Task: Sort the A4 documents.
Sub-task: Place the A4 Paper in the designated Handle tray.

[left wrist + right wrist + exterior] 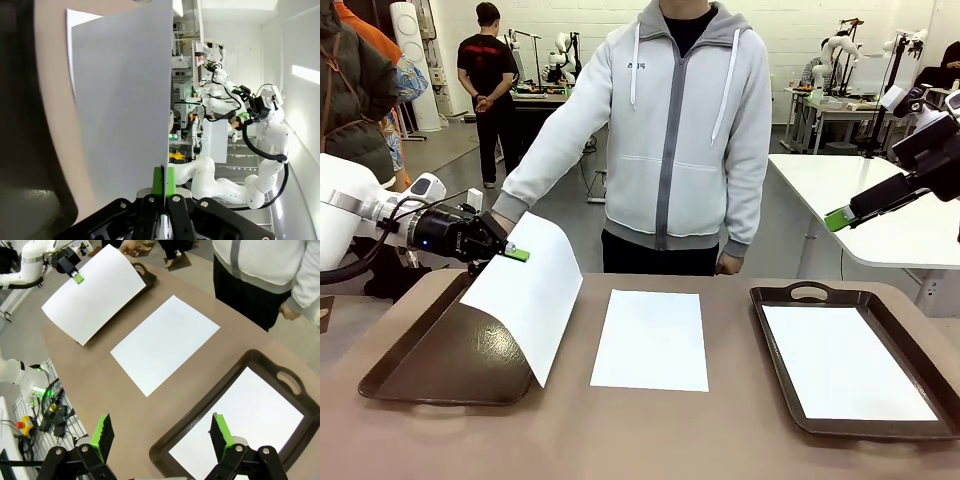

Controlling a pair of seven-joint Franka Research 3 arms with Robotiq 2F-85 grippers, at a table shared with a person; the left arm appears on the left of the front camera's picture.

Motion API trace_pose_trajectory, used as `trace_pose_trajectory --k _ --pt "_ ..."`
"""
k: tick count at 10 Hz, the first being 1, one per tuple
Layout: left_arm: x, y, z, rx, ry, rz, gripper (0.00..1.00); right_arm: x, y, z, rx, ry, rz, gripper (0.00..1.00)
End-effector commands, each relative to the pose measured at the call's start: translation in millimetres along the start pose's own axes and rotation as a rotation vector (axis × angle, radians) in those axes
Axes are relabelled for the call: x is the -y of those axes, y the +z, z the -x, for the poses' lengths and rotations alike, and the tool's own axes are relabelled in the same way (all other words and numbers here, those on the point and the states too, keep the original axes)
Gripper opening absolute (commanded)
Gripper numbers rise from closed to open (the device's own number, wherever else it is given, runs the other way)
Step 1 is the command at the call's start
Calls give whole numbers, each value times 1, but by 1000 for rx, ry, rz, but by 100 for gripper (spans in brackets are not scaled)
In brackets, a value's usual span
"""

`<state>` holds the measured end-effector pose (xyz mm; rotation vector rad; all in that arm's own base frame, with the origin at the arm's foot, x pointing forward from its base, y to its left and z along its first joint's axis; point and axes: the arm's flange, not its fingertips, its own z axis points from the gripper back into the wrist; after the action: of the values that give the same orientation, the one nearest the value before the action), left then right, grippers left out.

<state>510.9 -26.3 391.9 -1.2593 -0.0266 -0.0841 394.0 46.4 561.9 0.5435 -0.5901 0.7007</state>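
Three white A4 documents show. My left gripper [516, 252] [164, 181] [77, 276] is shut on the edge of one sheet [525, 295] [120, 100] [95, 292], which hangs curved above the left brown tray [430, 365]. Another sheet [652, 338] [165, 342] lies flat on the table's middle. A third sheet [845, 362] [240, 425] lies inside the right brown tray [810, 293] [235, 365]. My right gripper [840, 217] [162, 435] hovers open, high over the right tray, holding nothing.
A person in a grey hoodie [685, 130] stands at the far edge, one hand [500, 218] reaching toward the far end of the left tray, behind my left gripper. The other hand [728, 264] hangs by the table edge. Another white table [840, 190] stands at the right.
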Motion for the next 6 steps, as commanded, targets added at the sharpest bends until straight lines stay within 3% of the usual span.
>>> trace_pose_trajectory --k 1,6 --pt "-12 18 -5 -17 8 -85 1 0 -1 0 -1 -1 -2 100" --pt "-48 40 -21 -3 47 -373 1 0 -1 0 -1 -1 -2 100"
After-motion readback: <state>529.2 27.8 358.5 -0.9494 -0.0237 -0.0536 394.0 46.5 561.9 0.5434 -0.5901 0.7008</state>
